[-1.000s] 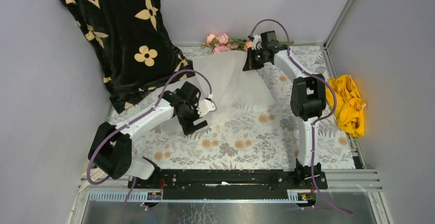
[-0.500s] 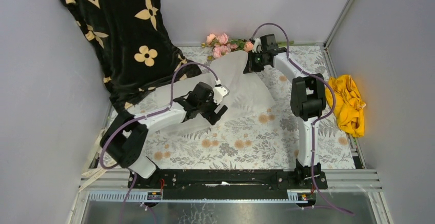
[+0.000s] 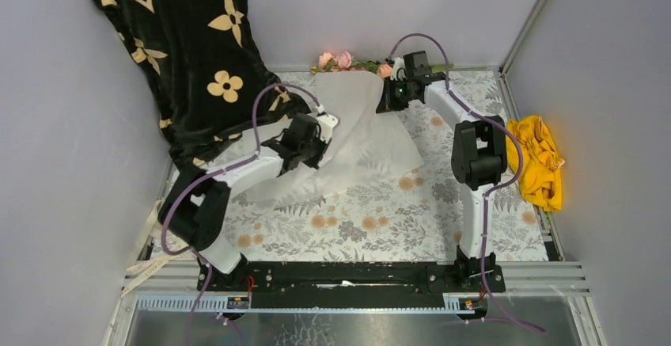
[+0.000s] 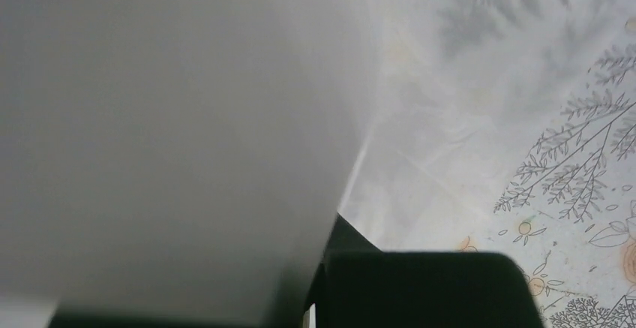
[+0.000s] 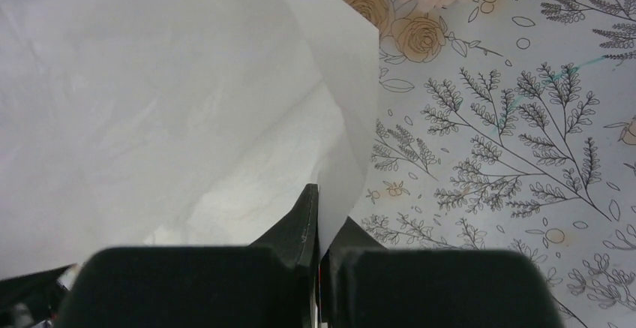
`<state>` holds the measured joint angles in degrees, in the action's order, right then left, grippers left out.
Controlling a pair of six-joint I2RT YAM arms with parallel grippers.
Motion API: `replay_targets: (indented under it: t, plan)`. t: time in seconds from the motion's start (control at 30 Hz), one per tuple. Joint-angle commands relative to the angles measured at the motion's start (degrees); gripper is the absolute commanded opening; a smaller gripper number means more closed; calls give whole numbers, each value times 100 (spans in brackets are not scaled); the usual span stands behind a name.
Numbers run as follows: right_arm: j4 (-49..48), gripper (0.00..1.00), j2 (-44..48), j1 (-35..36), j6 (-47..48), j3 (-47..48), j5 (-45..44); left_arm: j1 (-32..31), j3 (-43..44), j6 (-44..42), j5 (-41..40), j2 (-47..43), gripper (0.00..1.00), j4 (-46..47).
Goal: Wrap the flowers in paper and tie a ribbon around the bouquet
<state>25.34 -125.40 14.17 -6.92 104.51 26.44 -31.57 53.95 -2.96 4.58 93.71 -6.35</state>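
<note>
Your left arm (image 3: 245, 170) has swung in, so left jaws and right jaws both pinch the paper (image 3: 364, 136), yet the flowers (image 3: 342, 61) lie bare at the tabletop's (image 3: 356, 219) far edge, wrapping and tying still ahead.

Thin, translucent, matt paper (image 3: 362, 134); printed cloth tablecloth (image 3: 380, 221).

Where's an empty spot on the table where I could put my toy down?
The biggest bare patch is the tablecloth near the front, between the paper and the black rail holding the arms. A smaller one lies beside the right arm, nearer than the yellow cloth. The back is crowded: paper, flowers, both arms.
</note>
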Motion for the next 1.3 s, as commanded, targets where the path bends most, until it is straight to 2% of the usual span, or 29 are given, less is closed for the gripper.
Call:
replay_targets:
  t: [0.0, 0.1, 0.27, 0.4, 0.53, 0.7, 0.97, 1.07, 1.2, 1.27]
  plan:
    - [429, 0, 1021, -20, 433, -170, 251, 295, 609, -679, -98, -883, 0, -952]
    - [932, 0, 1565, -12, 748, -388, 451, 310, 1000, -1387, -210, -1520, 0, -2041]
    - [1362, 0, 2721, 74, 1393, -828, 1139, 310, 2321, -2159, -191, -2073, 0, -4270]
    - [1941, 0, 3431, 108, 1589, -456, 1711, 310, 3844, -2287, -191, -2484, 0, -5753]
    - [2305, 0, 4014, 147, 1745, -187, 2124, 307, 5234, -2534, 52, -2723, 0, -6722]
    - [2417, 0, 4633, 147, 1560, -41, 2310, 309, 5339, -2650, 154, -3110, 0, -6885]
    - [2551, 0, 4954, 156, 1187, 320, 2425, 309, 6042, -2435, 542, -3051, 0, -7292]
    - [2562, 0, 4517, 156, 1037, 608, 2236, 311, 6013, -2323, 382, -2904, 0, -7120]
    - [2467, 0, 3411, 156, 887, 1334, 2056, 349, 5378, -2376, -766, -2490, 0, -6445]
    - [2123, 0, 2833, 156, 654, 1570, 1942, 666, 5101, -2416, -664, -2222, 0, -6088]
